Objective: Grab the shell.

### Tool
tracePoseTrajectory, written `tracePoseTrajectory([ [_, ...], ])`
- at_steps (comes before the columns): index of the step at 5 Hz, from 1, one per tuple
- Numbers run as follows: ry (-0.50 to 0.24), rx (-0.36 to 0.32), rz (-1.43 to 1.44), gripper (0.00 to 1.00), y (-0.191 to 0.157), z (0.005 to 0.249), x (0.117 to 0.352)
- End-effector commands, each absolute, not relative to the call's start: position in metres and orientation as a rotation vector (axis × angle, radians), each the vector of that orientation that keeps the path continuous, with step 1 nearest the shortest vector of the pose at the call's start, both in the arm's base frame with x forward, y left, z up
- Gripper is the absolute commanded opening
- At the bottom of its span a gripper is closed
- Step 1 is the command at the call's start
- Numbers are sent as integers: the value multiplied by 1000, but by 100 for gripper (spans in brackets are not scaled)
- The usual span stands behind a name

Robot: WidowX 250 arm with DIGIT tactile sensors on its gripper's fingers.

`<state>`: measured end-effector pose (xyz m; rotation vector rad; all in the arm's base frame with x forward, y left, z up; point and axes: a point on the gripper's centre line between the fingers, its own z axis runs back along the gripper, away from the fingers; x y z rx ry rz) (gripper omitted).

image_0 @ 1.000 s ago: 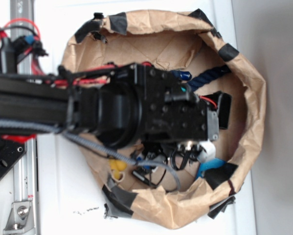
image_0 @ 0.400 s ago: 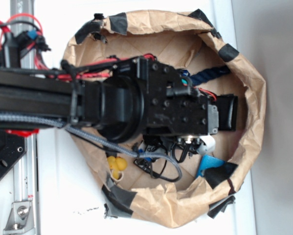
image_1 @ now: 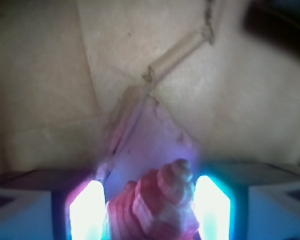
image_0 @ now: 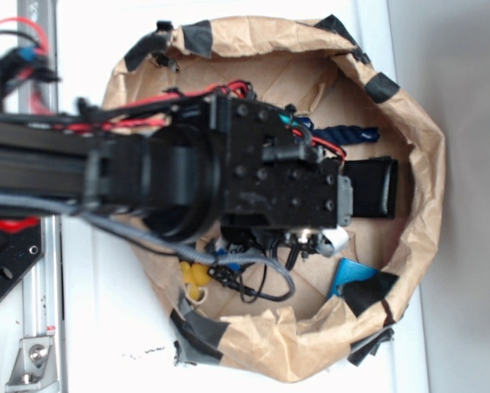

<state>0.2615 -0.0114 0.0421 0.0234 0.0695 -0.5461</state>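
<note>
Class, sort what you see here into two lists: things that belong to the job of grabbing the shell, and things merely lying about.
Belongs to the job:
- shell, between the glowing fingers
- gripper

Just lying about:
- brown paper bag, taped at its rim
- dark blue rope
- yellow rounded objects
- blue piece
- black cable tangle

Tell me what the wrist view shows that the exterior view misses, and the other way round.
Only the wrist view shows the ridged spiral shell, between the two glowing gripper fingers; whether they touch it is unclear. Only the exterior view shows the crumpled brown paper bag's taped rim, the dark blue twisted rope, the small yellow rounded objects, a blue flat piece, and the black arm hiding the shell. Both show the gripper and the creased paper floor.
</note>
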Motion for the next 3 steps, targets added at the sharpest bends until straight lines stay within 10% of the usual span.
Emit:
tracePoseTrajectory([
  [1, -83, 126, -141, 0, -6, 162, 279],
  [3, -171, 132, -104, 0, -7, 184, 283],
])
